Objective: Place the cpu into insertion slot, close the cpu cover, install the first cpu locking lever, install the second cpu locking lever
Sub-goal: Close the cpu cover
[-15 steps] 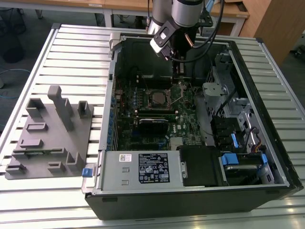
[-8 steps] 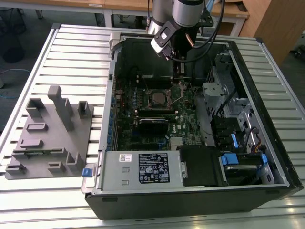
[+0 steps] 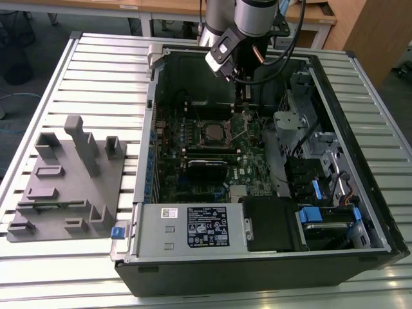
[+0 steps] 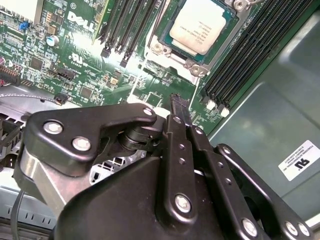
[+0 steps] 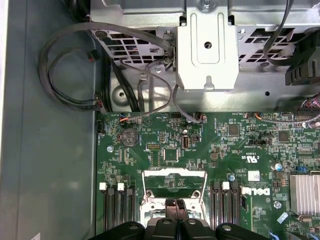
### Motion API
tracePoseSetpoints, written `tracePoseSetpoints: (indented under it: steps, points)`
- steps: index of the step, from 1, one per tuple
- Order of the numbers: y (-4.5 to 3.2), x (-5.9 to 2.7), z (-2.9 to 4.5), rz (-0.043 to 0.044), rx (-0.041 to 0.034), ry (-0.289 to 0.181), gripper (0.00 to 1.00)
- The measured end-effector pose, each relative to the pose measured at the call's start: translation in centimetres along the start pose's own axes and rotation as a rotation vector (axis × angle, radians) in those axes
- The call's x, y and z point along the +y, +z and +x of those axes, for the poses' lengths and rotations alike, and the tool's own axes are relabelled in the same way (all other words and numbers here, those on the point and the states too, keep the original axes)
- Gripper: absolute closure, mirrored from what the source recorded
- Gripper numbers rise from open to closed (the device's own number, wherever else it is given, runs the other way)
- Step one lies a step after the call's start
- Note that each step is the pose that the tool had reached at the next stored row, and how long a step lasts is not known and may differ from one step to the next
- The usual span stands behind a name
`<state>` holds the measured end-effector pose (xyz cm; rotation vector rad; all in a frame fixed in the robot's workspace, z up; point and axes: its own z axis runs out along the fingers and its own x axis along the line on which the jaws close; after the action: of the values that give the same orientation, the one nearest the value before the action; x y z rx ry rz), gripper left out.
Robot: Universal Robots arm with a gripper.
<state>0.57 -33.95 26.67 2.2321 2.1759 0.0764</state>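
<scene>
The arm (image 3: 252, 16) comes in from the far side of the table (image 3: 96, 64) and reaches steeply down into the open case (image 3: 360, 212), with the wrist bent so that the gripper (image 4: 178, 103) points at the board (image 3: 251, 161). Its 2 fingers (image 4: 175, 150) are pressed together. I see nothing between them, but the very tips are dark, so a thin part there cannot be excluded.

The cpu (image 4: 200, 25) sits in the slot (image 4: 172, 59), a little ahead of the fingertips in the second wrist view. Its pale face is bare, with no frame over it. In the exterior view the cpu (image 3: 212, 133) is lower than the gripper and toward the exterior view's left of it.

The cover (image 5: 174, 173) is swung open, away from the cpu. In the first wrist view the gripper (image 5: 175, 205) has its tips just beside this silver frame, and the green board shows through the window. I cannot tell if they touch.

On both sides of the fingers run black memory slots (image 5: 117, 207). Farther from the tips are a round battery (image 5: 130, 136), a metal bracket (image 5: 207, 55) and looped cables (image 5: 65, 65). A heat sink (image 5: 305, 192) is off to one side.

Well apart from the gripper, the power supply (image 3: 206, 225) lies at the near end of the case. A grey fixture (image 3: 64, 180) stands on the table outside it.
</scene>
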Motion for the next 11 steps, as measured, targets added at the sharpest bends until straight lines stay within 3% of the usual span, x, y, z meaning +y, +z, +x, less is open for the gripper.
tracePoseSetpoints:
  steps: [11]
  points:
    - [0.00,0.08,0.00,0.0000,-0.0001,0.000,0.90]
